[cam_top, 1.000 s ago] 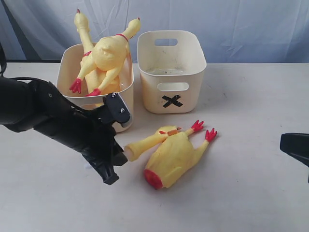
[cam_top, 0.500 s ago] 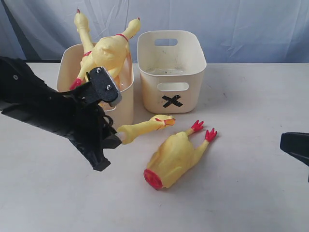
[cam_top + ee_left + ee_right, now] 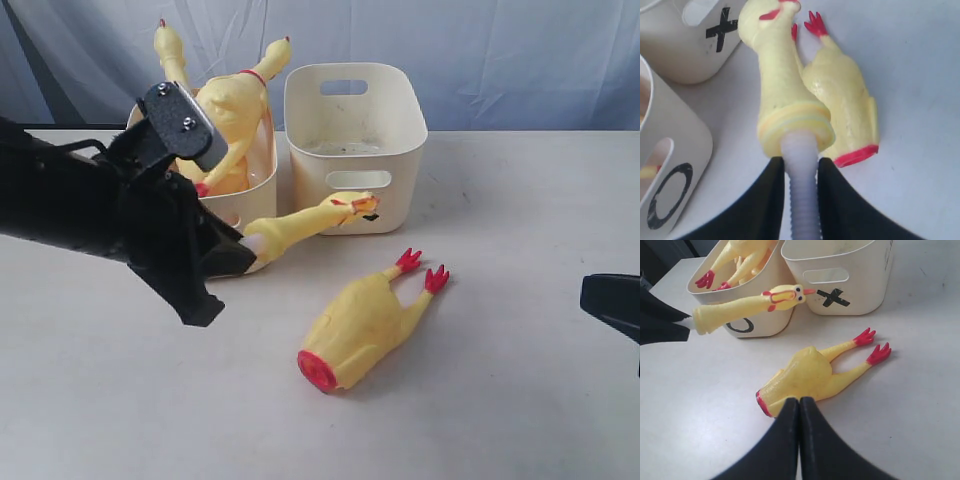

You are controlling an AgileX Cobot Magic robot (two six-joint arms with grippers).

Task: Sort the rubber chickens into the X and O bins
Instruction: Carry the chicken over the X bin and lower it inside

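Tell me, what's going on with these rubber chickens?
A two-armed robot is sorting them into bins. The left arm has its jaws on the white ribbed stem of a small chicken, holding it in the air in front of the O bin, which contains two long chickens. A headless chicken lies on the table before the X bin. The right arm waits aside, jaws shut and empty.

Headless chicken [image 3: 365,322]: yellow body, red feet, red rim at the neck opening.
Thin chicken [image 3: 300,228]: yellow, red comb, orange beak, whitish ribbed tube at its base.
Two long chickens [image 3: 228,112]: yellow, red neck bands, red feet.
X bin [image 3: 400,190]: cream, black X.
O bin [image 3: 772,322]: cream, black O.
Table [image 3: 500,400]: off-white.
Backdrop [image 3: 500,60]: pale blue.
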